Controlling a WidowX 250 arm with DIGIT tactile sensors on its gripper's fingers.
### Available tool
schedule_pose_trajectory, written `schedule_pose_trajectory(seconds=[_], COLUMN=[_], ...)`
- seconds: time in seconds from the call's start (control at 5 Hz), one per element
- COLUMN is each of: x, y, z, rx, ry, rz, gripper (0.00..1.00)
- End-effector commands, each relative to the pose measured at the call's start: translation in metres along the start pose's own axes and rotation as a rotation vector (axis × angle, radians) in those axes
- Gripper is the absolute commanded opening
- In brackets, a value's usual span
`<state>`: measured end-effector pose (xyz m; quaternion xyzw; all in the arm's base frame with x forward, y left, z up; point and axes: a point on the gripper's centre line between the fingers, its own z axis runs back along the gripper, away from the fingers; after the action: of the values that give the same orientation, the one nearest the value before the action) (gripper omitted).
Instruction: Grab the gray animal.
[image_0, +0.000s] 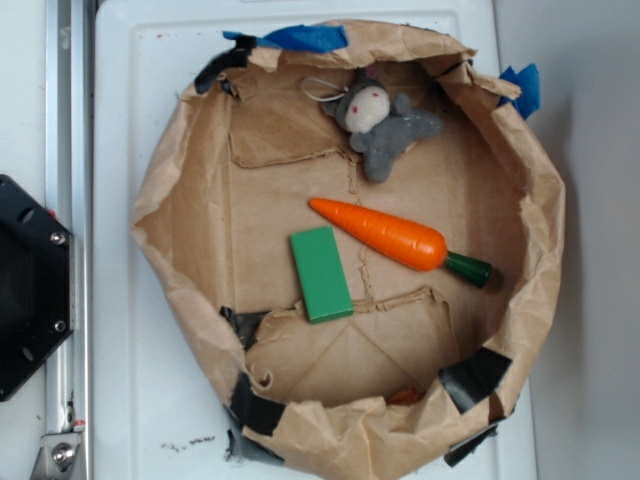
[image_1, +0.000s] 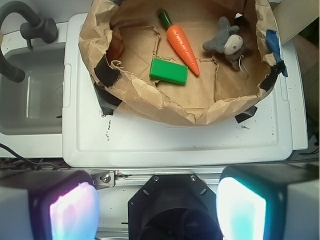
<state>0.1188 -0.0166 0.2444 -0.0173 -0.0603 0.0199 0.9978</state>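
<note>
With jaws apart, the gripper (image_1: 157, 210) sits well away from the bunny (image_0: 383, 118), which lies close to the bag wall (image_0: 470, 75), so a descent risks snagging paper.

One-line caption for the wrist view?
Open gripper far from paper bowl holding gray animal, carrot, green block.

gripper (image_1: 157, 205) seen only in the wrist view, pointing down, jaws spread wide with nothing between them. left finger pad (image_1: 75, 210) glows pinkish, right finger pad (image_1: 241, 208) cyan-white. arm not visible in the exterior view.
</note>
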Motion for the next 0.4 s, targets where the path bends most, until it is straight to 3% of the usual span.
schedule_pose_trajectory(seconds=[0.0, 0.2], x=[0.0, 0.04], y=[0.0, 0.005], z=[0.0, -0.01], rx=[0.0, 0.027], ry=[0.0, -0.025], rz=[0.0, 0.14], gripper=[1.0, 1.0])
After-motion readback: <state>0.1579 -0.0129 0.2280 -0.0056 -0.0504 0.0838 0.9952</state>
